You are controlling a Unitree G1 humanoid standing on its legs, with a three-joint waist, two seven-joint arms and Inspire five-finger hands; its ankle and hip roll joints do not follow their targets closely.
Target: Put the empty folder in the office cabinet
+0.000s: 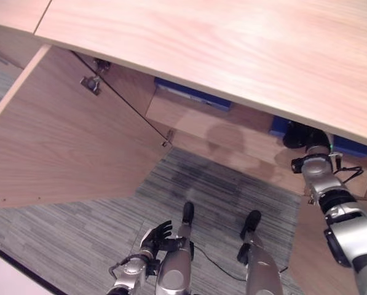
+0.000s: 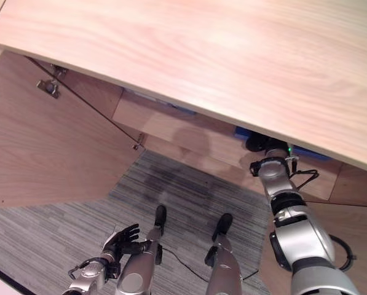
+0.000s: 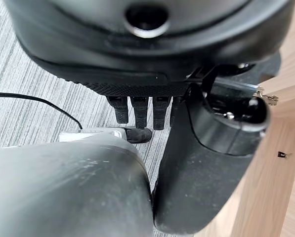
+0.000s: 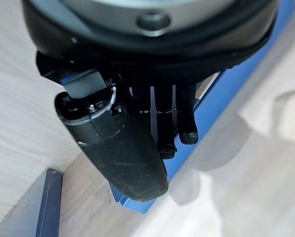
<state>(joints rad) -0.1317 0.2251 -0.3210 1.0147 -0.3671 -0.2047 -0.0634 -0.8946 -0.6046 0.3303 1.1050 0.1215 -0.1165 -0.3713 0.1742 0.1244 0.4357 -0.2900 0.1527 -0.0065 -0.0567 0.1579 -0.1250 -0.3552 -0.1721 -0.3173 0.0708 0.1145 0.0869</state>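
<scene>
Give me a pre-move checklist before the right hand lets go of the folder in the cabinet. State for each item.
1. Cabinet door open: ok, it is swung wide on the robot's left.
2. Right hand inside the cabinet: ok, the arm reaches in under the wooden top.
3. Blue folder on the shelf: ok, it lies flat on the wood under the hand.
4. Right hand's hold on the folder: cannot tell, the fingers and thumb are closed at its edge; contact is unclear.
5. Left hand out of the way: ok, it hangs low by the robot's side, fingers relaxed, over the carpet.
</scene>
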